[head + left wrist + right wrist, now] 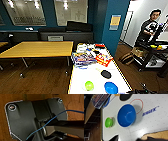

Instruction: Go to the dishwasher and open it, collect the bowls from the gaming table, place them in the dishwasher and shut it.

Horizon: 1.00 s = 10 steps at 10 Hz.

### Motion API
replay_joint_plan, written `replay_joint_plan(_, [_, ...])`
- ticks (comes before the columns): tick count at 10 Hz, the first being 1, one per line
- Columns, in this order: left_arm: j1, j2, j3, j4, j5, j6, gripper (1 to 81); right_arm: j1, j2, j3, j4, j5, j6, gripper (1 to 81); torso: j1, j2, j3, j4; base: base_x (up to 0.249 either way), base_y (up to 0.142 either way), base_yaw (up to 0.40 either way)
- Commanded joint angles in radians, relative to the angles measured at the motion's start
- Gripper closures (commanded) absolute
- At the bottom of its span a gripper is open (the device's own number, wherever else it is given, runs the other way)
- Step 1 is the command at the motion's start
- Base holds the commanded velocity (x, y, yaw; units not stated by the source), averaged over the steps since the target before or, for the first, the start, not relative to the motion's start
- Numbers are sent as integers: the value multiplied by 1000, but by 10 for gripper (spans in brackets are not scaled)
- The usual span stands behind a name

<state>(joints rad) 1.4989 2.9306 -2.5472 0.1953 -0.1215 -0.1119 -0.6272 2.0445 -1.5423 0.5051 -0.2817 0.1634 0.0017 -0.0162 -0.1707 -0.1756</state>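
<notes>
The blue bowl [126,115] and green bowl [108,122] sit apart on the white gaming table [154,122]. The right wrist view shows blue letters [151,111] that the head view misses. I cannot tell if either pincer is open or closed.

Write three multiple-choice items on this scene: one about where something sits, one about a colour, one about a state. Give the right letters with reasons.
1. Where do the bowls stand?
A. On the near end of the white gaming table
B. On the wooden table
C. On the floor

2. What colour is the larger bowl?
A. Red
B. Blue
C. Lime green

3. How does the blue bowl sit?
A. Upside down
B. Stacked inside the green bowl
C. Upright, open side up, apart from the green bowl

Answers:
1 A: the head view shows both on the white gaming table, near the camera, not on the wooden table.
2 B: the blue bowl is clearly bigger than the green bowl.
3 C: the right wrist view looks into its hollow, with bare tabletop between the two.
</notes>
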Motion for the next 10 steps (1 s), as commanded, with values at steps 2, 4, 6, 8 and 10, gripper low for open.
replay_joint_plan(2, [-29, -2, 7, -2, 48, -3, 10, 232, 33, -134, 27, -145, 87, 10, 0, 0, 0, 0, 0, 0, 0])
replay_joint_plan(4, [-30, -2, 5, -7, 43, -5, 10, 266, 73, -214, 29, -178, 117, 10, 0, 0, 0, 0, 0, 0, 0])
replay_joint_plan(6, [-33, -2, 5, -8, 45, -5, 10, 272, 119, -284, 32, -200, 136, 10, 0, 0, -1, 0, 0, 0, 0])
replay_joint_plan(8, [-35, -2, 5, -10, 45, -5, 10, 277, 176, -361, 35, -214, 139, 10, 0, 0, -1, 0, 0, 0, 0])
replay_joint_plan(10, [-39, -1, 5, -10, 45, -5, 10, 281, 226, -410, 35, -214, 140, 10, 0, 0, -1, 0, 0, 0, 0])
